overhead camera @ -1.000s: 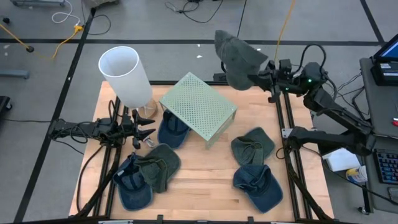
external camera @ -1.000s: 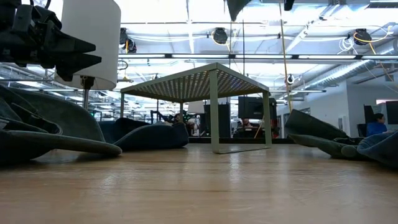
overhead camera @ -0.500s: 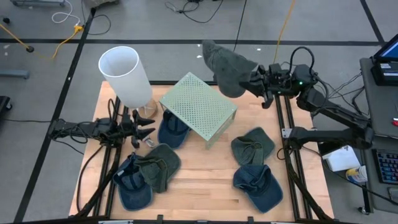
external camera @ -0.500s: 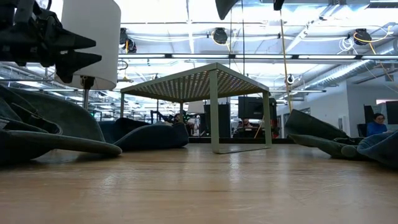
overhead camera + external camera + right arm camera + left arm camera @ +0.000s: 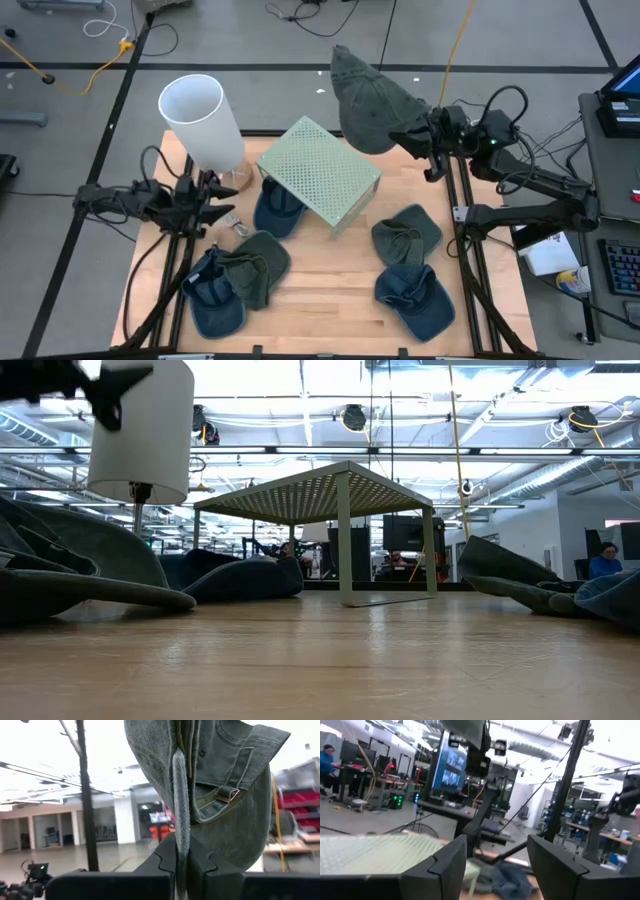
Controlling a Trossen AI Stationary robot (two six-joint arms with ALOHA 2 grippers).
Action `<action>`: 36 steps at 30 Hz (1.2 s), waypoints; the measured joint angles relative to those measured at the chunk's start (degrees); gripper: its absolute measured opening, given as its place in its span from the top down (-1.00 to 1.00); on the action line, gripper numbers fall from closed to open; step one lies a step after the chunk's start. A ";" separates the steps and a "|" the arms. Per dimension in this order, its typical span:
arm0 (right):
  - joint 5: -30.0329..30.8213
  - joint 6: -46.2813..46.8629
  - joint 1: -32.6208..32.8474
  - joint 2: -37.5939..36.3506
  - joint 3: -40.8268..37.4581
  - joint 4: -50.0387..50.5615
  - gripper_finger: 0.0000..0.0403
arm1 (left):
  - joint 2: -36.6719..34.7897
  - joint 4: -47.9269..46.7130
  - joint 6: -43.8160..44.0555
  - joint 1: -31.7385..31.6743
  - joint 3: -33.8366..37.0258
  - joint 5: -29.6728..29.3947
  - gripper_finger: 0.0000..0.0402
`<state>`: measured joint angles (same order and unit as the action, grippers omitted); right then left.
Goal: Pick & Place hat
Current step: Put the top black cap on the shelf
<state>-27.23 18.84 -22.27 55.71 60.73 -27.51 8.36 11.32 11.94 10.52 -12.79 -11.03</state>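
Table (image 5: 330, 285), wooden, bearing a green perforated stand (image 5: 320, 172), a white lamp shade (image 5: 200, 120) and several blue and olive caps (image 5: 412, 262) lying loose. Olive hat (image 5: 368, 100), raised clear of the table past its far edge, beside the stand's far corner. Right gripper (image 5: 418, 135), fingers pinched together on the hat's edge. Left gripper (image 5: 228, 203), fingers spread apart and holding nothing, near the lamp base at the table's left side.
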 joint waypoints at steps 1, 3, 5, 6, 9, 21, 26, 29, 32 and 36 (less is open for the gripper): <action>-0.05 -0.28 0.69 0.18 0.00 -1.25 0.99 | 2.09 0.02 -0.32 0.59 -2.13 -0.67 -0.06; -0.77 -0.65 1.93 0.55 0.00 -4.30 0.99 | 7.04 0.08 -0.54 1.68 -6.49 -1.06 -0.06; -2.23 -0.69 3.14 1.11 0.00 -8.26 0.99 | 12.44 0.08 -0.44 2.58 -10.94 -1.58 -0.06; -2.95 -0.69 3.74 1.40 0.00 -10.47 0.99 | 15.20 0.28 -0.19 3.01 -13.21 -2.02 -0.06; -3.04 -0.71 5.94 2.31 0.02 -16.19 0.99 | 23.57 3.11 -0.16 4.20 -19.88 -2.56 -0.06; -1.18 -6.28 14.99 4.83 0.02 -27.72 0.99 | 51.71 11.47 -1.70 5.75 -45.62 -2.57 -0.06; -1.05 -9.60 18.90 5.92 0.02 -28.50 0.99 | 60.96 11.59 -2.90 5.34 -56.06 -2.79 -0.06; -1.05 -10.87 20.73 6.50 0.02 -28.43 0.99 | 65.88 11.38 -4.01 4.69 -61.91 -2.84 -0.06; -1.07 -11.33 22.16 6.74 0.02 -28.59 0.99 | 70.01 11.16 -4.39 3.59 -66.44 -2.96 -0.06; -1.23 -12.79 23.32 6.68 0.02 -28.51 0.99 | 74.51 11.34 -2.92 1.91 -70.94 -1.98 -0.06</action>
<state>-28.46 6.05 1.05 62.39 60.75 -56.01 82.87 22.65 9.02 12.44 -83.73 -13.01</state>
